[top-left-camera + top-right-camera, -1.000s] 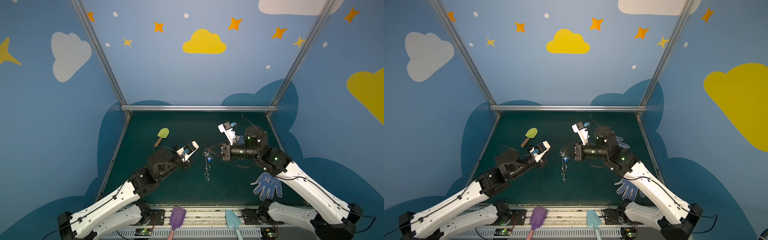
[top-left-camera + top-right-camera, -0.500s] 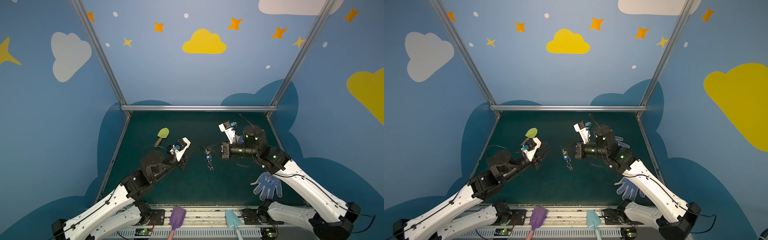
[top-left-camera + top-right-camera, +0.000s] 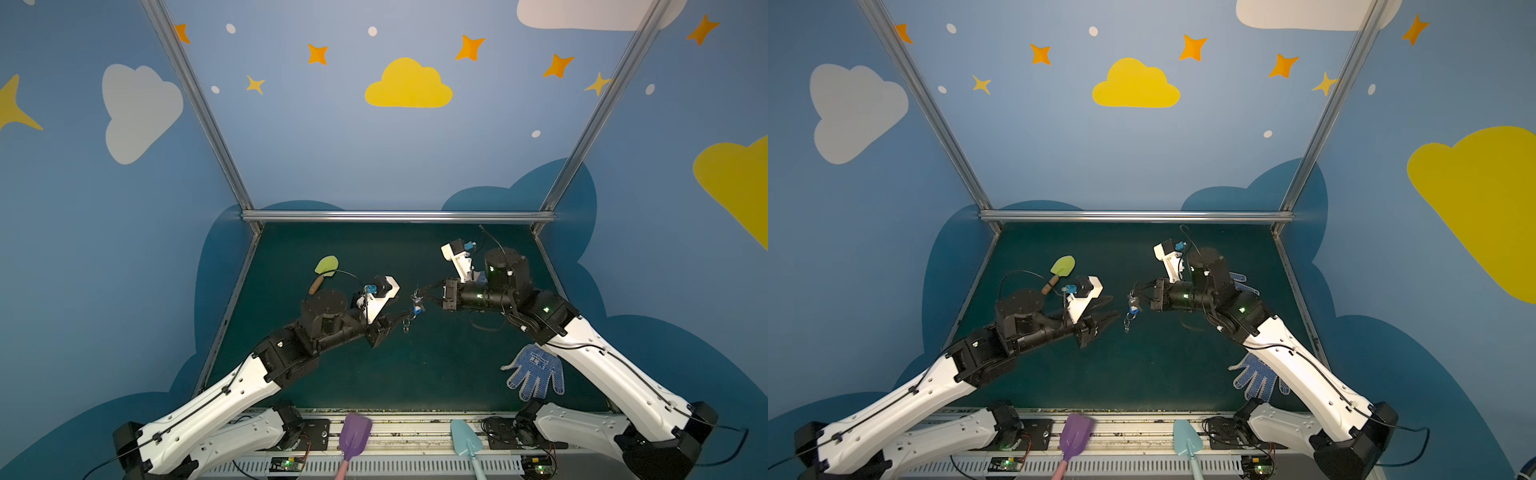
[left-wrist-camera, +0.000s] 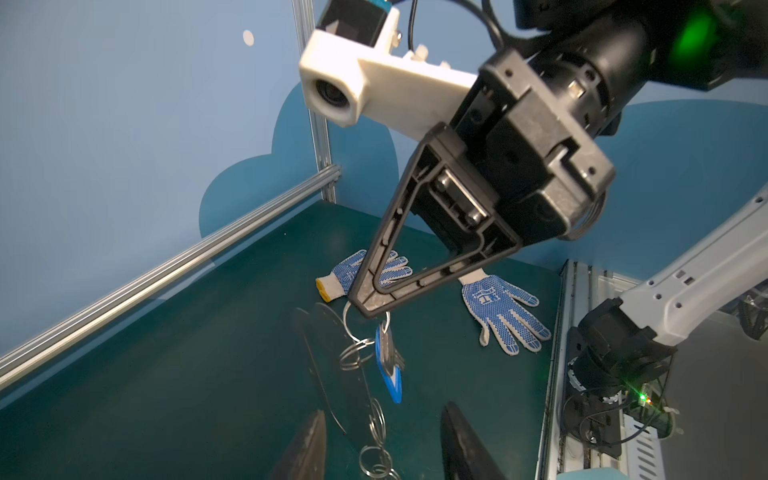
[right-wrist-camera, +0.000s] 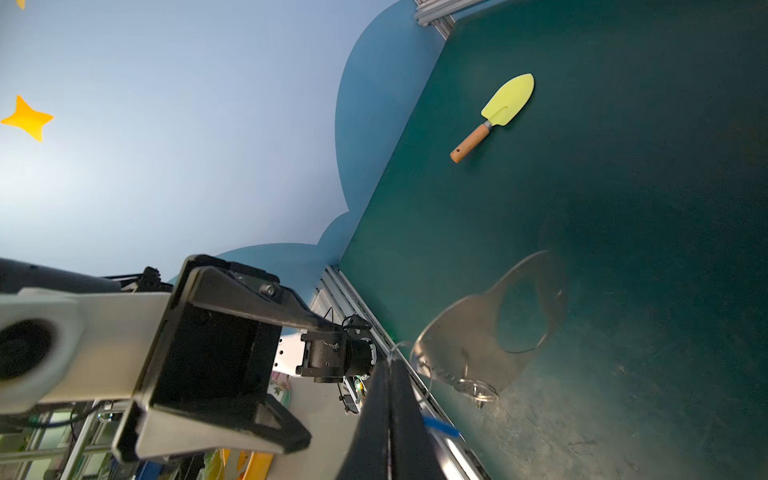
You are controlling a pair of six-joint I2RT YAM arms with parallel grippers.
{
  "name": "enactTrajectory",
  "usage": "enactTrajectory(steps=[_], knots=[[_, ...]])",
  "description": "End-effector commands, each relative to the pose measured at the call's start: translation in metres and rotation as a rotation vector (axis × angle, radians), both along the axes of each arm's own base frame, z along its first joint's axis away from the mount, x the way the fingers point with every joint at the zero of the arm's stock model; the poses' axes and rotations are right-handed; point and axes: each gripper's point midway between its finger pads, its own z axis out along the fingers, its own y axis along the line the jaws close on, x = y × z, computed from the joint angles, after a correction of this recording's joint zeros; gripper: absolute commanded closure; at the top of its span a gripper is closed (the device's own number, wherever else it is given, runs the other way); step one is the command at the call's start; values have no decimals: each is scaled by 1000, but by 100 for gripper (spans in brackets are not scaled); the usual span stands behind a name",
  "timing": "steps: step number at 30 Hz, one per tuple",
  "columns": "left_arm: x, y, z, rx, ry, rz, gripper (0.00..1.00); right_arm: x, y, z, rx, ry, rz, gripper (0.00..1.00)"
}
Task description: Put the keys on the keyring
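My right gripper (image 3: 417, 291) (image 3: 1133, 289) (image 4: 368, 306) (image 5: 390, 370) is shut on a thin metal ring, held above the green table. The keys (image 3: 419, 306) (image 3: 1133, 308) (image 4: 390, 365), with their blue tag (image 5: 440, 426), hang just under its tips. The keyring (image 5: 465, 345), a grey plate with an oval cutout, hangs beside them; it shows broad and dark in the left wrist view, with small rings below. My left gripper (image 3: 401, 318) (image 3: 1116, 306) (image 4: 384, 446) is open, its fingers either side of the lowest rings and touching nothing.
A green trowel (image 3: 326, 266) (image 5: 507, 99) lies at the back left. One blue dotted glove (image 3: 536, 370) (image 4: 503, 311) lies at the front right, another (image 4: 357, 270) behind the right arm. A purple scoop (image 3: 353, 432) and a pale blue scoop (image 3: 465, 440) rest on the front rail.
My left gripper opened, drew back to the left, then came back toward the hanging bundle. The bundle now hangs shorter from my right gripper, which has stayed shut.
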Motion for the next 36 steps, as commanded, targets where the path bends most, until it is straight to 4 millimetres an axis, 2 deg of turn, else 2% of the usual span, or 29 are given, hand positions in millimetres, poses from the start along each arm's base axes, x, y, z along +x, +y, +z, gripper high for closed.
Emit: enactTrajectory(steps=[1, 9, 19, 28, 36], knots=[[7, 0, 6, 15, -23, 38, 55, 5, 0, 13, 21, 1, -26, 100], [19, -10, -1, 7, 7, 66, 50, 6, 2, 12, 32, 3, -24, 100], [22, -23, 0, -20, 38, 38, 55, 8, 4, 10, 35, 1, -22, 100], [24, -35, -4, -27, 75, 11, 70, 8, 3, 10, 37, -2, -25, 100], [31, -35, -5, -30, 93, 49, 76, 9, 0, 9, 27, -12, -40, 100]])
